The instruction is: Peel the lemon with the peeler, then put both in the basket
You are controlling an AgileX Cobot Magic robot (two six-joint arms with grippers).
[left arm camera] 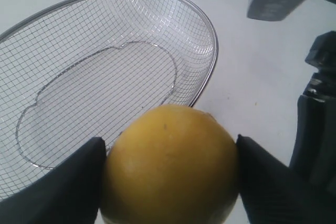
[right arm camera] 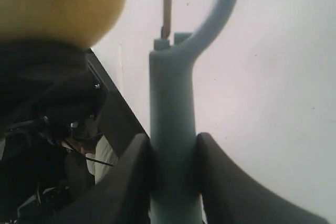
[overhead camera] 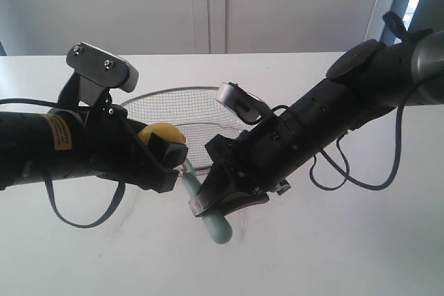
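Lemon (left arm camera: 170,163) gripped by left fingers (left arm camera: 65,184); arm's yellow label (overhead camera: 60,133) illegible.

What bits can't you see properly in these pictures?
- Peeler blade: right wrist view, mostly cut off by the top edge; exterior view, hidden behind the left gripper.
- Lemon underside: left wrist view, cut off by the bottom edge, so peeled patches cannot be checked.
- Basket near side: exterior view, covered by both arms.

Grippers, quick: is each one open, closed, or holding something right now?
The left gripper is closed on the lemon.
The right gripper is closed on the peeler, around its handle.
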